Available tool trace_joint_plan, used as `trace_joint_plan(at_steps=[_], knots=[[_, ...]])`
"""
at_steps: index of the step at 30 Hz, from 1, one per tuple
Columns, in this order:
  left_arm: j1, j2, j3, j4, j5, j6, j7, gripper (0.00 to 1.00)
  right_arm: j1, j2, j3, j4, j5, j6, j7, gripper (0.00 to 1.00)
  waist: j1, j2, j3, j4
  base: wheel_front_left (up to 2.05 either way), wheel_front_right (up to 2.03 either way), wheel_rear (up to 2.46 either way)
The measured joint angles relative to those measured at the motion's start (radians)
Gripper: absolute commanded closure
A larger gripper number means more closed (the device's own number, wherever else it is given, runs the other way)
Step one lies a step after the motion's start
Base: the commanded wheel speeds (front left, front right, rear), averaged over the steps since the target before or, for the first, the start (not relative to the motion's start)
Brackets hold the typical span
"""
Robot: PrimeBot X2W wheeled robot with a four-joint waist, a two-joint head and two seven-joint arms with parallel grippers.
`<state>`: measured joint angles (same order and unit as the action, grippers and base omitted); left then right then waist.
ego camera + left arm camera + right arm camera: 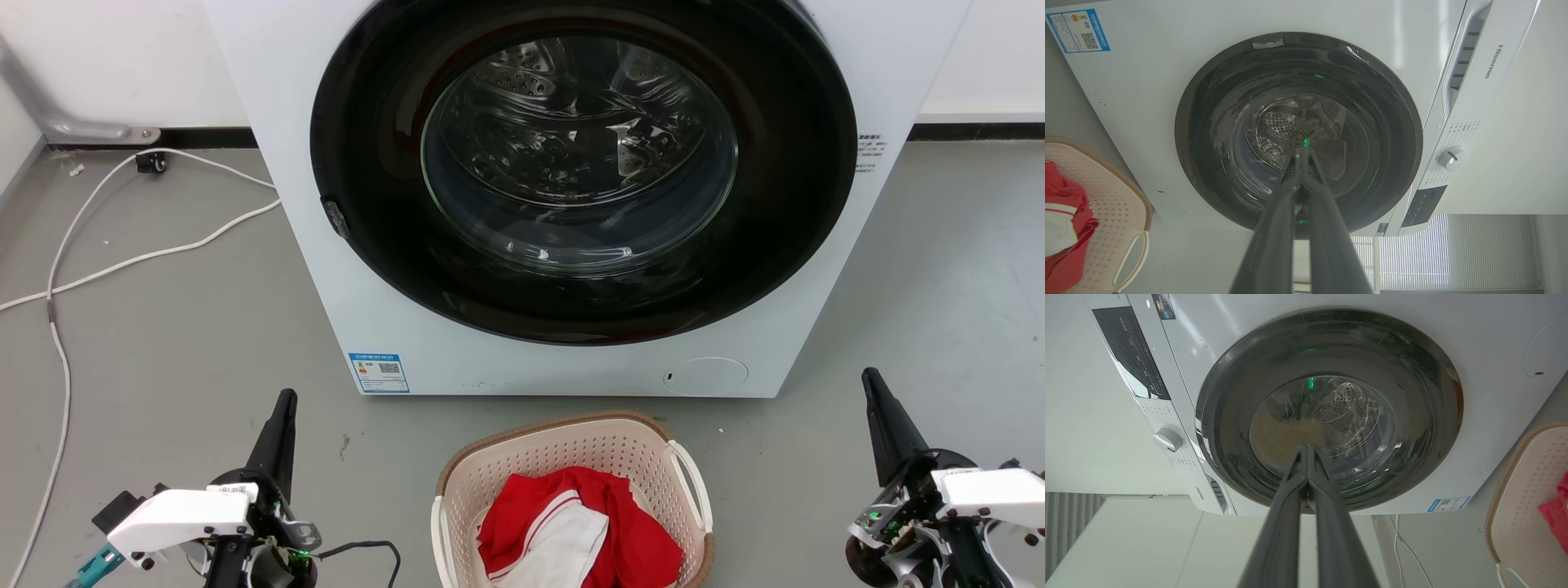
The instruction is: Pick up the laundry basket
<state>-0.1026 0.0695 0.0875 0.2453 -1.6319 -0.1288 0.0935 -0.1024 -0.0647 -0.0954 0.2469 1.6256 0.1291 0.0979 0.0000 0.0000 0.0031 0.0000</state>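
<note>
The laundry basket stands on the grey floor just in front of the washing machine, at the bottom middle of the head view. It is cream, perforated, with a brown rim and white side handles, and holds red and white clothes. My left gripper is at the lower left, well left of the basket, fingers together and holding nothing. My right gripper is at the lower right, well right of it, also shut and holding nothing. The basket shows at the left edge of the left wrist view. The basket also shows at the right edge of the right wrist view.
A white front-loading washing machine with its round dark door closed stands right behind the basket. White cables trail over the floor at the left. Open floor lies between each gripper and the basket.
</note>
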Motion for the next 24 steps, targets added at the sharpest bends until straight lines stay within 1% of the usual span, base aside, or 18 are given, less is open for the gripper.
trace_joint_plan(at_steps=[24], knots=[[0.0,-0.005,0.007,0.001,0.007,0.0,0.004,1.0,0.0,0.003,-0.005,0.0,-0.005,0.0,0.004,1.0,0.0,0.0,0.0,0.0,0.0,0.0,0.0]])
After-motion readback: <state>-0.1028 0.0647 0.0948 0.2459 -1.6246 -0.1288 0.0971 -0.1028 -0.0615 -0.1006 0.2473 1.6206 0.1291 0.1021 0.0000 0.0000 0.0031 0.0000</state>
